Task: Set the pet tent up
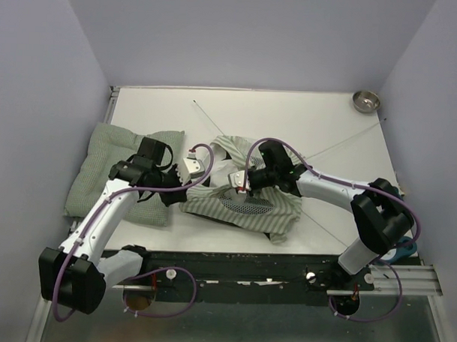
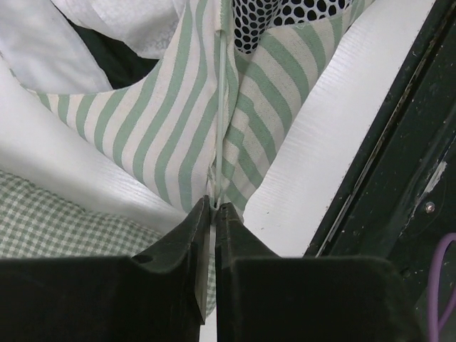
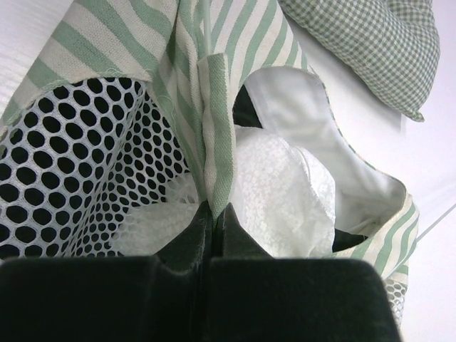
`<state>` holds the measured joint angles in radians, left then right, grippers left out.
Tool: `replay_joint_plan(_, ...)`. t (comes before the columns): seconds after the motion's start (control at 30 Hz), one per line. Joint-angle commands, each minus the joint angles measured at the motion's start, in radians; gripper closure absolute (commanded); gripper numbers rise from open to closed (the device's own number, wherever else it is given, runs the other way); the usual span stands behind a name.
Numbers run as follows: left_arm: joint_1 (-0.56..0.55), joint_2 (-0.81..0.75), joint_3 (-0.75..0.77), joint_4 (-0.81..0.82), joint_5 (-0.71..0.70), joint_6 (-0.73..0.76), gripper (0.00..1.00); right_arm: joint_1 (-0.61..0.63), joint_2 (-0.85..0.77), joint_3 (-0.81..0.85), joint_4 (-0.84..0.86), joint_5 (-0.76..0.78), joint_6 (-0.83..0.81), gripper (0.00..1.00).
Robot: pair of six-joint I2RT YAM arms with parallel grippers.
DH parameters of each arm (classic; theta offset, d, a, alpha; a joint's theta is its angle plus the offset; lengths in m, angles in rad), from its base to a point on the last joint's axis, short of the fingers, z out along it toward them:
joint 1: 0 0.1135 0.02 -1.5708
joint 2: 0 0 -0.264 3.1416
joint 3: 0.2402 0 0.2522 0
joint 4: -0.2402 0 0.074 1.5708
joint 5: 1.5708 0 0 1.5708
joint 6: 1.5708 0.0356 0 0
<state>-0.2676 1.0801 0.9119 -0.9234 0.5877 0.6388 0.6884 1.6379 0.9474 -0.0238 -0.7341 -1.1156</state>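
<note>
Top external: I am finding the tent lying collapsed, poles loose; left fingers are pinching a thin pole and right fingers a fabric sleeve.

A robotics lab test cell: plain lilac walls box in a white table at 9, 12 and 3 o'clock. The left arm and right arm, trailing purple cables, bolt to a black rail at 6 o'clock.

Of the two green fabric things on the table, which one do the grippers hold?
The striped tent with mesh: the left gripper pinches its thin pole and the right gripper its fabric. The checked cushion beside it is not gripped.
</note>
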Motion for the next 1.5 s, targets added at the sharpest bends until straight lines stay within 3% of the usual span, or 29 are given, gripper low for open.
replay_joint_plan(0.0,0.007,0.014,0.005,-0.022,0.041,0.032,0.9,-0.003,0.003,-0.005,0.004,0.025,0.031,0.99)
replay_joint_plan(0.07,0.007,0.02,0.008,-0.026,0.064,0.029,1.0,-0.001,0.003,-0.01,0.013,0.027,0.039,0.99)
replay_joint_plan(0.43,-0.13,0.168,0.051,0.075,0.084,-0.23,1.0,0.034,0.013,-0.044,0.128,0.067,0.056,0.99)
replay_joint_plan(0.73,-0.142,0.247,0.065,0.267,0.067,-0.421,1.0,0.059,0.017,-0.067,0.163,0.073,0.065,0.99)
replay_joint_plan(0.97,-0.163,0.299,0.1,0.296,0.087,-0.432,1.0,0.08,0.017,-0.047,0.183,0.075,0.094,0.99)
replay_joint_plan(1.17,-0.119,0.239,0.084,0.163,0.066,-0.271,1.0,0.082,0.014,-0.035,0.162,0.102,0.093,0.99)
replay_joint_plan(1.3,-0.108,0.21,0.053,0.169,0.067,-0.257,0.97,0.083,0.011,-0.048,0.165,0.098,0.088,0.99)
replay_joint_plan(1.47,-0.101,0.228,0.088,0.134,0.07,-0.251,0.71,0.08,0.005,-0.058,0.163,0.104,0.08,0.99)
